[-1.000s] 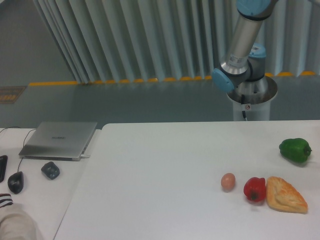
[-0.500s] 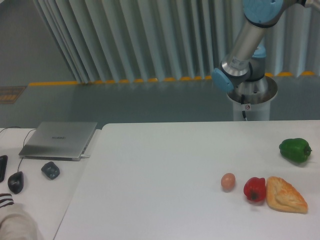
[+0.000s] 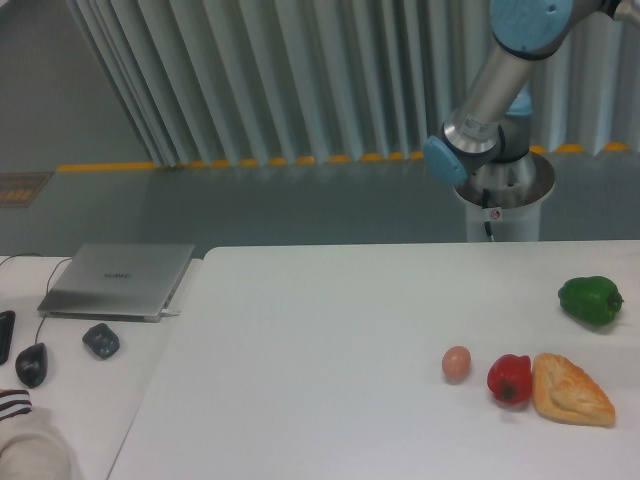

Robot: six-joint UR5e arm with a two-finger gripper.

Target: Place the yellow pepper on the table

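Observation:
The yellow pepper is out of view. The white table [image 3: 320,340] fills the lower part of the camera view. Of the arm [image 3: 495,85] only the silver link and blue joints show, rising from its base behind the table's far right edge and leaving the frame at the top right. The gripper itself is out of frame.
A green pepper [image 3: 590,299] lies at the far right. Near the front right sit an egg [image 3: 456,363], a red pepper [image 3: 510,379] and a golden-brown pastry [image 3: 570,390]. On the adjoining desk at left are a grey laptop [image 3: 118,279], a dark mouse [image 3: 32,364] and a small dark object [image 3: 101,340].
The arm's upper link has swung to the right and leans more. Nothing on the table has moved.

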